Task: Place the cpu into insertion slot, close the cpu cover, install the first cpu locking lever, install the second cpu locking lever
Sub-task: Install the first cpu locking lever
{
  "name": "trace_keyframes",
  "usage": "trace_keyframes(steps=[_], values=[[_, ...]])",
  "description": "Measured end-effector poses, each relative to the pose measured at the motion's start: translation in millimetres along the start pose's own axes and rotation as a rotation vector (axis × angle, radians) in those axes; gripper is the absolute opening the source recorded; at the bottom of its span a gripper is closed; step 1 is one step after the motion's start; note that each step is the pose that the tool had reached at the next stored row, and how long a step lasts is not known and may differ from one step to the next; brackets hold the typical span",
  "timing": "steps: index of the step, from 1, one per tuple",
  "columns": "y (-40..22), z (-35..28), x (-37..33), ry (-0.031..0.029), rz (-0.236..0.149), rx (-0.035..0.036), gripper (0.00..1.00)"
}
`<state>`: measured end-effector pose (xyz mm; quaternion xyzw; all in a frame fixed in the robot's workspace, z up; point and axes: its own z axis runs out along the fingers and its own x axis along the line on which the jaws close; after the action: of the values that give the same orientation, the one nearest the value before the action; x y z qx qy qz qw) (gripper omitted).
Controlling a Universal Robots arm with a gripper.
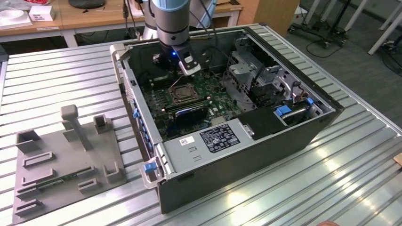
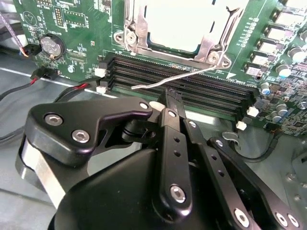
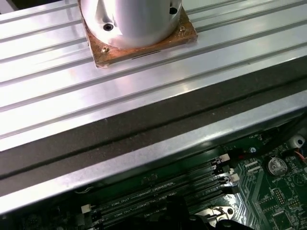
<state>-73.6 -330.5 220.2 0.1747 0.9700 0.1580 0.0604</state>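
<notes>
Silvery wire lever is standing raised off the slot. It's looking thin and springy, so it's wanting a hold near its hooked free end. Claw is sitting squeezed shut, tips at that lever; pinching nothing. Cpu is lying in the slot under the cover, inside the case on the bench. Counting one cpu, one cover, one raised lever, four memory slots.
</notes>
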Motion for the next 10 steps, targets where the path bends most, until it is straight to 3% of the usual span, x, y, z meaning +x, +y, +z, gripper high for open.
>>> trace_keyframes(steps=[6, 10], values=[[-3.4, -1.0, -1.6, -0.001, 0.003, -0.0004, 0.11], [-4.6, -1.4, -3.5, 0.0055, 0.007, -0.0189, 0.11]])
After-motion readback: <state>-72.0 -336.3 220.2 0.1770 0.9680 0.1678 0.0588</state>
